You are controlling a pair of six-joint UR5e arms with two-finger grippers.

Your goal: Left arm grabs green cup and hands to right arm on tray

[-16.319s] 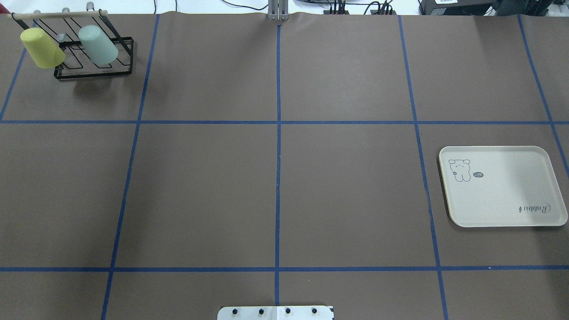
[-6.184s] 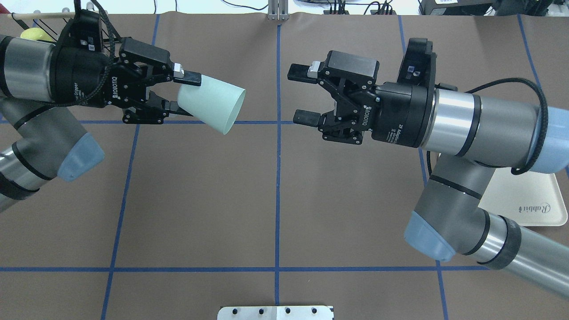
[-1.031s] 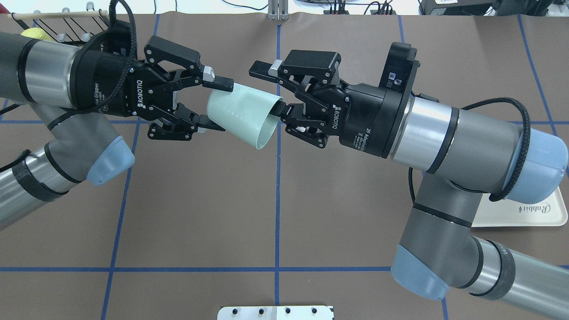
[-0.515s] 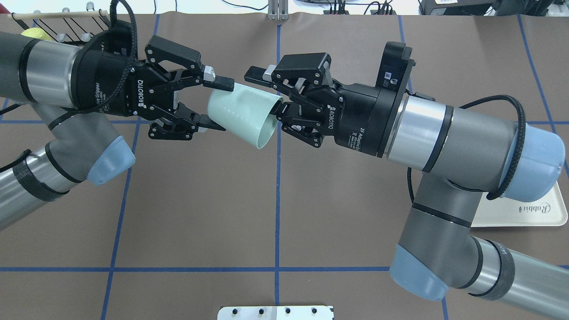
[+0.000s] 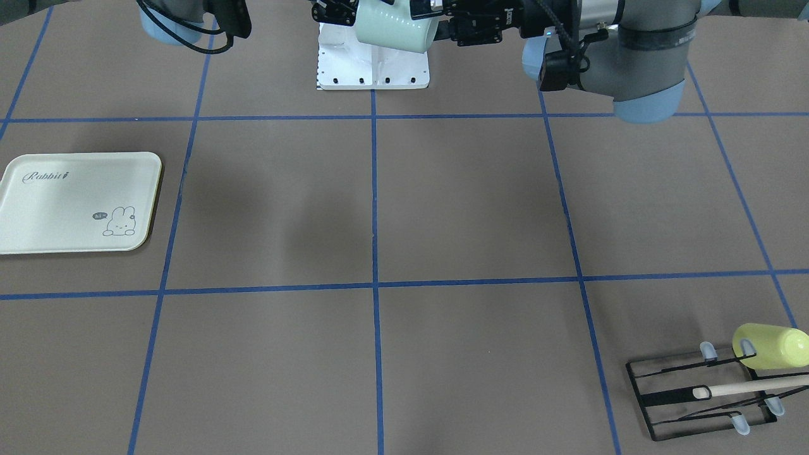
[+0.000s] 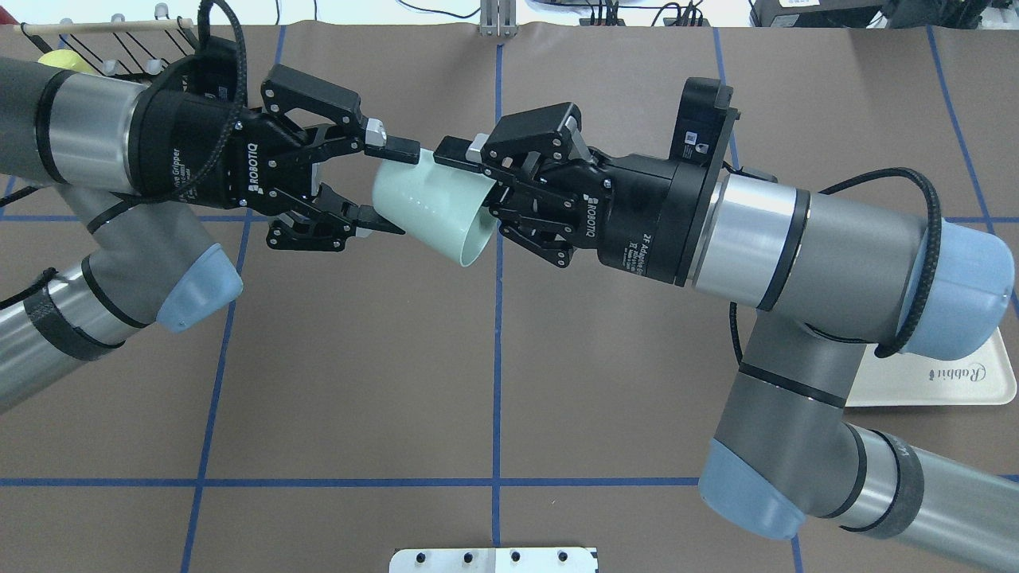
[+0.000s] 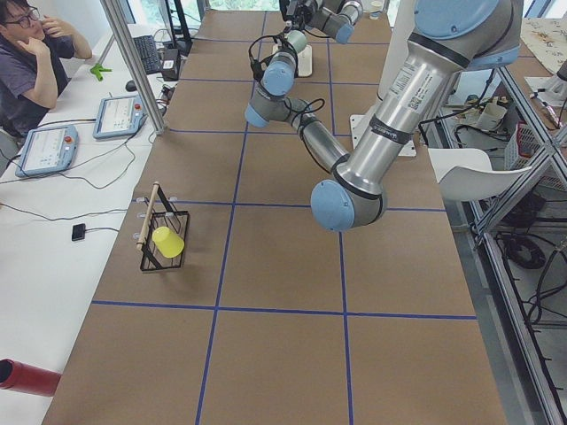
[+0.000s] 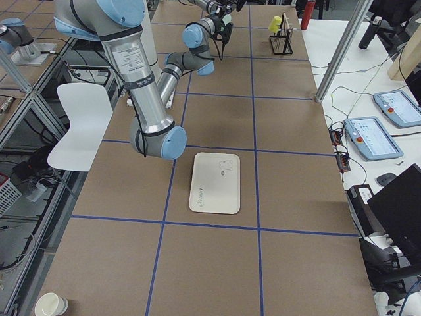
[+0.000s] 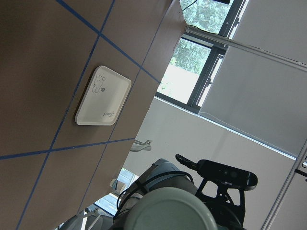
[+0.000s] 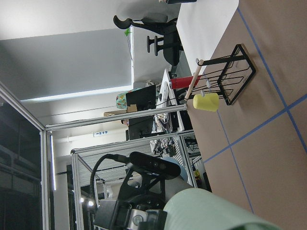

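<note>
**Mid-air hand-over above the table's centre line, toward its far edge.** The left gripper (image 6: pixel 394 191) holds the green cup (image 6: pixel 434 203) by its closed base, one finger on each side of the wall. The cup lies almost level, its mouth turned to the robot's right.

The right gripper (image 6: pixel 475 181) meets the mouth end. Its upper finger lies on the outside of the wall just behind the rim, and the lower one is hidden at the mouth. The fingers stand narrow, but whether they clamp the wall cannot be told.

The tray (image 5: pixel 57 215) lies near the table's right edge, well apart from the cup. The wire rack (image 5: pixel 695 395) with the yellow-green cup (image 5: pixel 771 346) stands at the far left corner.

Judgement: the step in hand is the transfer of grip. It goes well if the right fingers close fully on the wall before the left ones part, since smooth tapered plastic can slip. The left arm should then draw back along the cup's axis, not sideways.
</note>
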